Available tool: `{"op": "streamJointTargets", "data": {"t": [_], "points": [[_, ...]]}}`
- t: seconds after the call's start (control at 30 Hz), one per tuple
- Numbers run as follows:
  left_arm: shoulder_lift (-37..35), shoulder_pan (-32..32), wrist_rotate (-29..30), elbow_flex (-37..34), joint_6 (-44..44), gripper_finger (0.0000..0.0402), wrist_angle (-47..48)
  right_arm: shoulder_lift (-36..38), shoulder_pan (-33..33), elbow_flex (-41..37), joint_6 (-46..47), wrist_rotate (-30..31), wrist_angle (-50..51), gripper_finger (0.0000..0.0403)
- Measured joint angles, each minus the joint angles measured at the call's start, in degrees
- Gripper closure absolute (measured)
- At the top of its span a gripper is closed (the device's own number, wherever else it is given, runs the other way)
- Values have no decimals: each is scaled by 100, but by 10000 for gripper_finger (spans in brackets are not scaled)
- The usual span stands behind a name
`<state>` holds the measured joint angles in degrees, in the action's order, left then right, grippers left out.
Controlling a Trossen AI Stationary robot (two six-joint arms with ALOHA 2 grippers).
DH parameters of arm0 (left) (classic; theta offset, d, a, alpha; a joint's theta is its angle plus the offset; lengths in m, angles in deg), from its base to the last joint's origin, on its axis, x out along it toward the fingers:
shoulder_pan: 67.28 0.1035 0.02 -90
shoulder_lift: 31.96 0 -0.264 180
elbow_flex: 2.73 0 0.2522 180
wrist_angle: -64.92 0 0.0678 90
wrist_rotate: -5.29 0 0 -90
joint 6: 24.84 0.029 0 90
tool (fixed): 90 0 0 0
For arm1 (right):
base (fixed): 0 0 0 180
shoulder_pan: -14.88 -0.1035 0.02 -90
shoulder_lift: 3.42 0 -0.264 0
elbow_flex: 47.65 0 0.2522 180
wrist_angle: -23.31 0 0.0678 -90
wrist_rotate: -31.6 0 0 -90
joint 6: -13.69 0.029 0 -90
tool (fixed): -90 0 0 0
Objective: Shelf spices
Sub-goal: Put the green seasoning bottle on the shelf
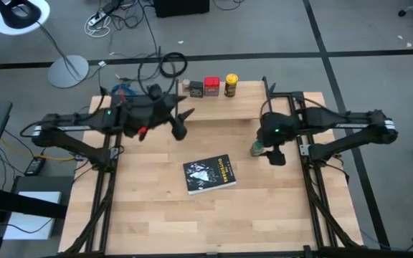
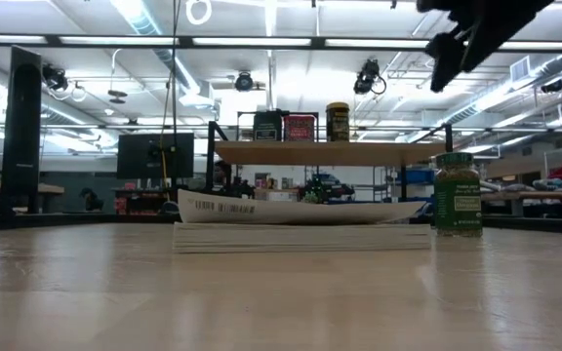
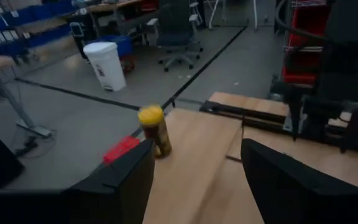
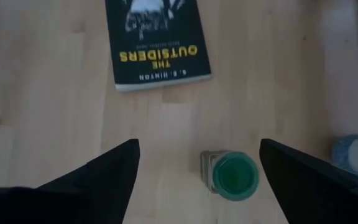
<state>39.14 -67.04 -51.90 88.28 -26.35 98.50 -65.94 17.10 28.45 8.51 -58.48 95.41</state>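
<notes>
Green-topped jar (image 4: 231, 175) upright, lid skyward.

Left gripper (image 1: 183, 122), fingers spread, raised near the table's far left edge. Right gripper (image 1: 272, 154), fingers spread, pointing down near the right edge.

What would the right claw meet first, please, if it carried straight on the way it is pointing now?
Most likely the green-topped jar. The right claw is open and points down at the table, with the jar standing between its fingers, slightly off centre. How far above it hangs is unclear.
</notes>
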Motion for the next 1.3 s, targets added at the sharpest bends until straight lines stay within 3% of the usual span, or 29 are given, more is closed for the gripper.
{"op": "streamJointTargets", "data": {"t": [0.23, 0.43, 0.6, 0.77, 1.07, 1.3], "points": [[-729, -281, 7, -2081, -988, 159, -1192, -587, 43, 0, 112, 211, 223, 77], [-1172, -581, 279, -3256, -2002, 159, -1629, -990, 246, 0, 269, 490, 616, 70], [-1432, -719, 497, -4009, -2280, 159, -2266, -1240, 407, 0, 303, 488, 616, 66], [-1645, -739, 484, -4420, -2355, 159, -2637, -1516, 556, 0, 313, 483, 647, 66], [-1742, -755, 453, -4434, -2288, 159, -2643, -2063, 753, 0, 290, 474, 620, 70], [-1744, -796, 447, -4434, -2283, 159, -2636, -2427, 830, 0, 175, 436, 672, 98]]}}
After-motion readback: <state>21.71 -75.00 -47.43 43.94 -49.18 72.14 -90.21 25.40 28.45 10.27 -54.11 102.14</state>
